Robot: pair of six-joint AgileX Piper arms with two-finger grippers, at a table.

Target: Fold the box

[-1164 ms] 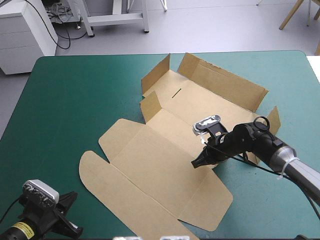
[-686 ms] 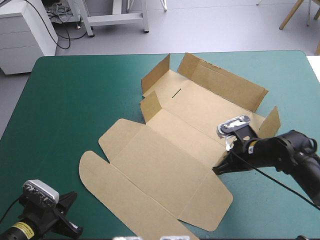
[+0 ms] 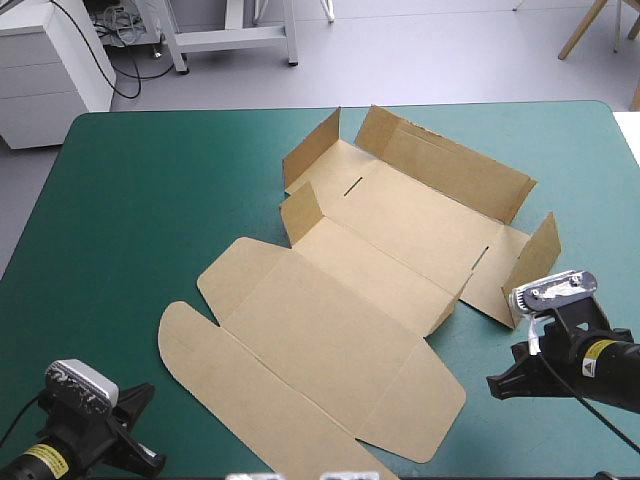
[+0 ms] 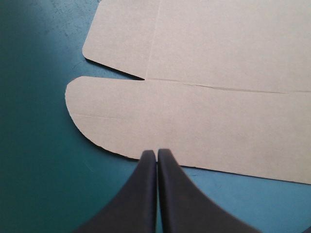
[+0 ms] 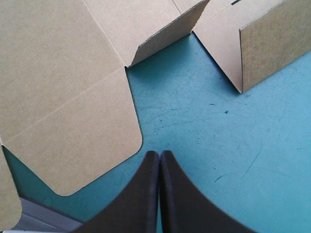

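The brown box lies as a cut sheet across the middle of the table. Its near panels are flat, and its far wall and small side flaps stand raised. My right gripper is shut and hovers over bare teal-green cover, off the box's right side. In the right wrist view this right gripper points between a rounded flat flap and a raised flap. My left gripper sits at the table's near left corner. Its shut tips hover over bare cover, short of the box's rounded flap.
Bare teal-green cover stretches wide to the left of the box and along the right side. The table's front edge shows close beside the right gripper. A white cabinet stands beyond the far left corner.
My right gripper has drawn back from over the box's middle fold toward the near right, ending off the board. A low side wall by that fold now stands slightly raised. The left arm has stayed put.
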